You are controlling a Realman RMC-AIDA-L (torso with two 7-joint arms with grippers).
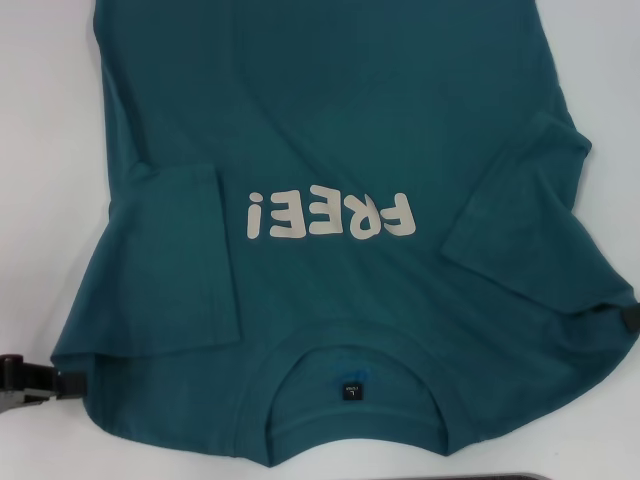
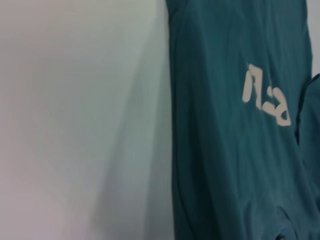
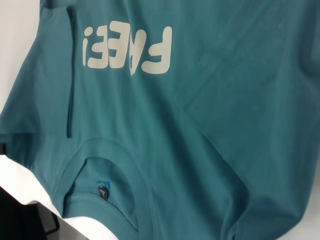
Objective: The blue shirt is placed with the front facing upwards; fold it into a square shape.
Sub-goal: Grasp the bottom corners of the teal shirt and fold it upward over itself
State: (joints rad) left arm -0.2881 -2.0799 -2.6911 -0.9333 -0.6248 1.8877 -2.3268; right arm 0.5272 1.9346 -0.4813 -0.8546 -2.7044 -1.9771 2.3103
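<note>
Nearest, the blue shirt [image 1: 340,150] lies face-up on the white table [image 1: 40,150], collar toward the robot, both sleeves folded inward. Its long axis runs away. The left gripper [image 1: 25,378] and right gripper [image 1: 628,320] flank the shoulders, about equally near; both are closed on the shirt.

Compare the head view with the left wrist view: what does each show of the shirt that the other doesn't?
Of the two, only the head view shows the blue shirt's whole collar with its neck label, both sleeves folded inward over the body, the whole lettering, and the left gripper at the near left corner and the right gripper at the right shoulder. Only the left wrist view shows a broad bare stretch of the white table beside the shirt's edge. Both show teal fabric and part of the cream lettering.
</note>
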